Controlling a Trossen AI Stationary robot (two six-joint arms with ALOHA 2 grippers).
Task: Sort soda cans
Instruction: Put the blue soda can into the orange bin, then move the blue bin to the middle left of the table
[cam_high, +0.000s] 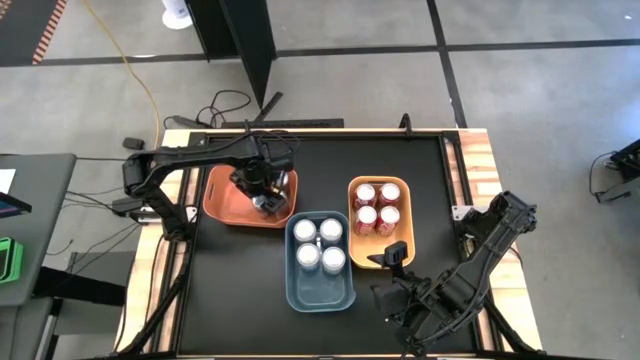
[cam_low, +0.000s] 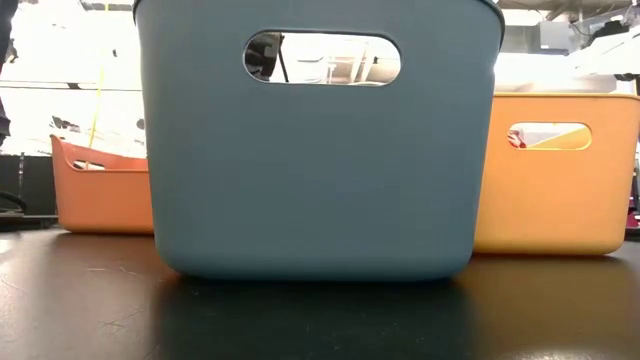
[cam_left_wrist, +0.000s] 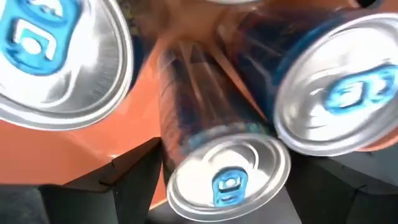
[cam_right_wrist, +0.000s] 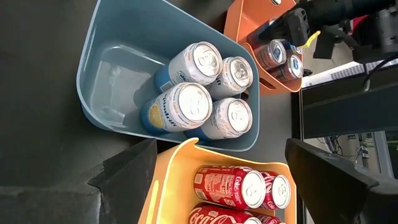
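- Right gripper (cam_high: 398, 272): I am seeing it waiting at the lower right of the high view, just beside the yellow bin (cam_high: 405, 262), fingers standing wide apart and holding nothing.
- Blue bin (cam_high: 320, 290): sitting at lower centre of the high view, four silver-white soda cans (cam_high: 319, 243) standing upright in its upper half; the lower half is showing bare floor.
- Yellow bin: lying right of centre, touching or nearly touching the blue bin, four red soda cans (cam_high: 376, 207) standing upright in its upper half.
- Orange bin (cam_high: 222, 195): lying left of centre in the high view, and I am watching the left gripper (cam_high: 262, 190) reaching down inside it.
- Blue-and-silver soda cans (cam_left_wrist: 339, 93): filling the left wrist view inside the orange bin; one can (cam_left_wrist: 227, 177) is lying between the dark fingers (cam_left_wrist: 134, 168), which are flanking it on both sides. I cannot tell whether they are actually clamping it.
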